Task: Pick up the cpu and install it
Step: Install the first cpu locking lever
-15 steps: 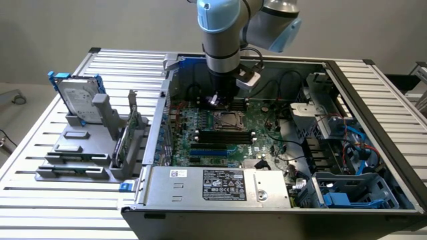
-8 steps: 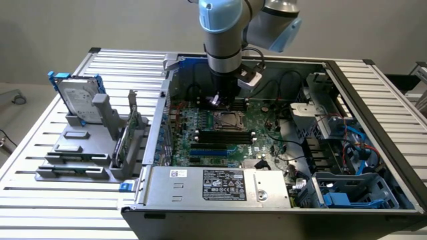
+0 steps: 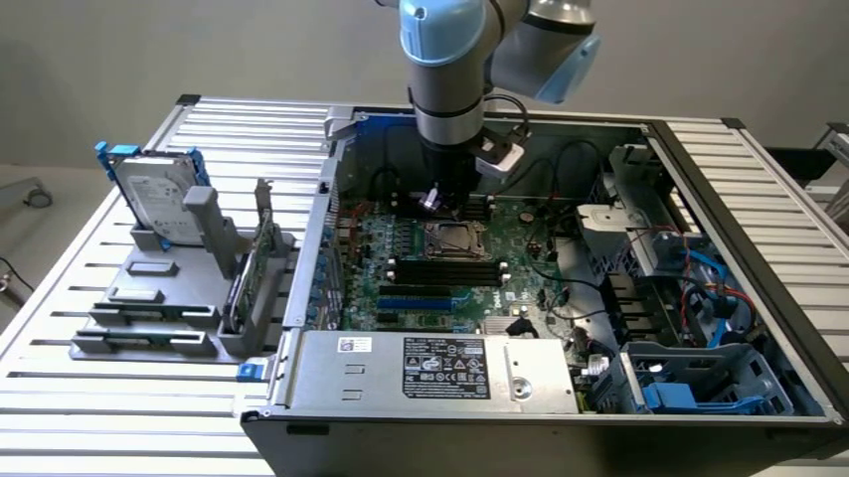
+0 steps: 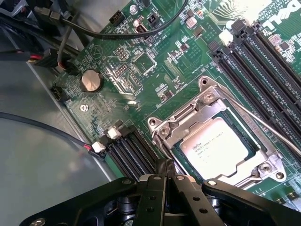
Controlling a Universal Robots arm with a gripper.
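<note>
cpu (image 4: 215, 145) already sits in the motherboard socket (image 4: 221, 141), inside the metal retention frame. End effector (image 4: 165, 173) closed and empty, just beside the socket edge. Judgement: check the chip lies flat and keyed before any load on the frame.

A plain, pale grey wall (image 3: 199, 50) fills the back of the exterior view from ten o'clock to two o'clock, evenly lit, with no hard shadows. Below it stands the bench (image 3: 80, 417), its top made of silver ribbed aluminium slats running across, reaching from seven o'clock round to four o'clock. At nine o'clock a strip of light floor (image 3: 27, 209) shows past the bench edge.
</note>
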